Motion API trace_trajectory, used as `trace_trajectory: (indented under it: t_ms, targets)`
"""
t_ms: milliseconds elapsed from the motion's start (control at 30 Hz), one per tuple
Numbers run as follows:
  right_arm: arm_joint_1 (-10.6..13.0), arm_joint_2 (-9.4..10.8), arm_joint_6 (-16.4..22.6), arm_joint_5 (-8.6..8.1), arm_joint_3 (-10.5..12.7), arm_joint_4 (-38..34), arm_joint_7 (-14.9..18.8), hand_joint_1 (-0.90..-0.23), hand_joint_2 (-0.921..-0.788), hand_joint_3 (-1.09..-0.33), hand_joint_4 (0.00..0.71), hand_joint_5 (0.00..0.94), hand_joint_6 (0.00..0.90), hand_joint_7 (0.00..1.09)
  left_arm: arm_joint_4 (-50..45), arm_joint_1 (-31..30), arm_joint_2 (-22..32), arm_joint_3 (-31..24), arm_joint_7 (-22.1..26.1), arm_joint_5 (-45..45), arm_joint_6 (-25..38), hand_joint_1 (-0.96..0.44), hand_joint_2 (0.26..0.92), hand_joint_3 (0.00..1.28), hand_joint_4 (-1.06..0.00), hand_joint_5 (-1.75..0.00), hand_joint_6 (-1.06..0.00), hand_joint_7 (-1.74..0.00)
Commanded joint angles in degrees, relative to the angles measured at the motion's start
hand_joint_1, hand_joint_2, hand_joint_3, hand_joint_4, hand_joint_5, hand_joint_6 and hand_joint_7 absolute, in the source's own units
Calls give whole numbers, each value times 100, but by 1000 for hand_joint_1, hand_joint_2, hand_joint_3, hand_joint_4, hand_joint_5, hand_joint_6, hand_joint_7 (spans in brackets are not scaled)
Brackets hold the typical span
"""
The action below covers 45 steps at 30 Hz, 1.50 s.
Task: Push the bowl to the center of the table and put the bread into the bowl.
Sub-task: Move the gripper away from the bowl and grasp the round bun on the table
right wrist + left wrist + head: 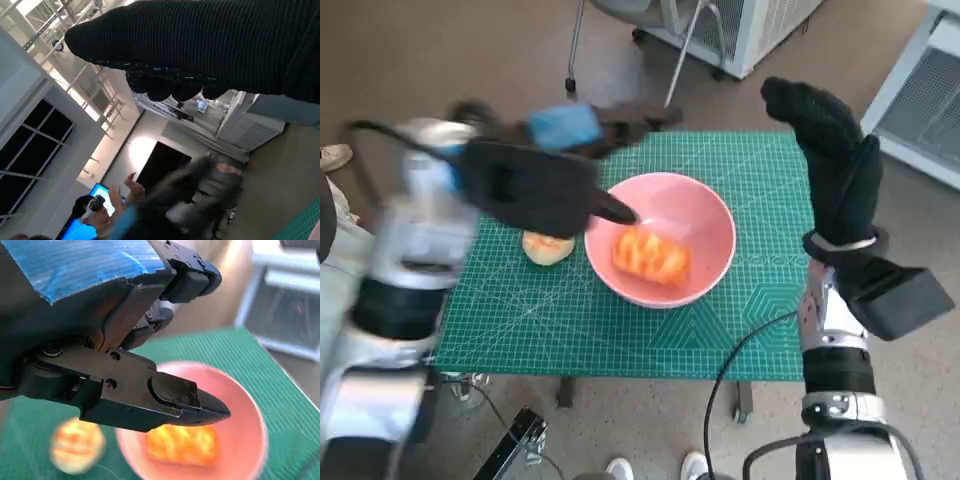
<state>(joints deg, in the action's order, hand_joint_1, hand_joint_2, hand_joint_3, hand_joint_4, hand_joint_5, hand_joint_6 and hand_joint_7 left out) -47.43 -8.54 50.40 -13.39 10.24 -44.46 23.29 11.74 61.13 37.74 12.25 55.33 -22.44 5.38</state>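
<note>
A pink bowl [695,215] stands near the middle of the green mat, and a glazed piece of bread [651,255] lies inside it. The same bowl [250,430] and bread [182,445] show in the left wrist view. A second, rounder bread [548,247] lies on the mat just left of the bowl, also seen as the round bread [76,446]. My left hand [535,180] hovers blurred above the bowl's left rim, fingers apart, holding nothing. My right hand [835,160] is raised upright beyond the table's right edge, empty, its fingers extended.
The green cutting mat [760,300] covers the small table. A white cabinet [750,30] and chair legs stand behind the table, another unit [930,90] at the right. Cables hang below the front edge. A person [95,212] shows in the right wrist view.
</note>
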Motion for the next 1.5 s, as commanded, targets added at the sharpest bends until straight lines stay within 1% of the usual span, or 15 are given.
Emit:
trace_trajectory:
  t_ms: [33, 133, 233, 333, 533, 733, 767, 800, 833, 867, 900, 1000, 1067, 1233, 1500]
  targets:
    - [-22, 31, -56, -82, -16, -113, 128, -583, -921, -699, 360, 5, 47, 813, -253, -278, 539, -199, -46, -27, -103, -33, 861, 12, 1, 1, -135, -62]
    - [-34, 24, -51, -113, -5, -138, 175, -574, -921, -701, 360, 5, 47, 811, -232, -395, 761, -208, -152, -122, -220, 17, 869, 16, 1, 1, -158, -65]
    - [-44, 34, -47, -136, 1, -154, 214, -570, -921, -703, 360, 5, 47, 810, -147, -553, 1023, -180, -258, -269, -395, 35, 874, 18, 1, 1, -169, -66]
    - [-51, 33, -37, -141, 8, -172, 241, -568, -921, -706, 359, 4, 46, 810, -103, -674, 1171, -139, -296, -389, -428, 56, 879, 22, 1, 1, -178, -63]
    - [-82, 25, -57, -180, 17, -236, 300, -570, -921, -705, 359, 4, 44, 809, -123, -907, 1327, -15, -233, -661, -221, 92, 887, 33, 1, 1, -181, -53]
    - [-80, 31, -79, -159, 2, -248, 291, -572, -921, -704, 359, 4, 44, 809, -400, -1143, 1307, 168, -237, -1052, 144, 107, 884, 47, -2, -1, -185, -45]
    - [-81, 39, -91, -159, -3, -242, 288, -573, -921, -703, 359, 4, 44, 808, -427, -1203, 1298, 193, -273, -1099, 141, 108, 827, 159, -3, -1, -191, -35]
    - [-82, 41, -101, -164, -5, -238, 290, -576, -921, -702, 358, 3, 44, 808, -450, -1243, 1287, 213, -297, -1134, 145, 104, 728, 347, -3, 0, -197, -24]
    - [-80, 45, -108, -159, -12, -228, 287, -577, -921, -702, 357, 3, 44, 808, -456, -1291, 1272, 241, -333, -1172, 124, 103, 685, 429, -3, 0, -199, -20]
    - [-79, 47, -112, -154, -17, -221, 284, -580, -921, -701, 356, 2, 45, 808, -462, -1324, 1261, 256, -355, -1200, 110, 104, 622, 546, -5, -1, -202, -14]
    - [-77, 45, -114, -149, -22, -216, 284, -581, -921, -700, 355, 2, 45, 808, -442, -1358, 1237, 284, -397, -1229, 72, 104, 582, 621, -6, -1, -205, -10]
    - [-75, 40, -117, -108, -42, -202, 262, -589, -921, -693, 355, 2, 47, 807, -310, -1459, 1166, 393, -581, -1307, -107, 107, 544, 684, -14, -2, -213, -6]
    - [-75, 30, -126, -96, -49, -194, 258, -591, -921, -694, 354, 1, 47, 807, -163, -1491, 1105, 494, -720, -1379, -244, 101, 542, 683, -20, -3, -216, -5]
    - [-56, 20, -134, -120, -62, -159, 289, -587, -921, -698, 353, 0, 40, 806, 308, -1506, 984, 726, -1058, -1570, -614, 80, 569, 616, -65, -8, -235, -7]
    - [-62, -41, -137, -151, -43, -185, 333, -578, -921, -703, 351, 0, 34, 808, 1356, -1328, 762, 1107, -1632, -1894, -1220, 51, 596, 535, -122, -9, -269, -11]
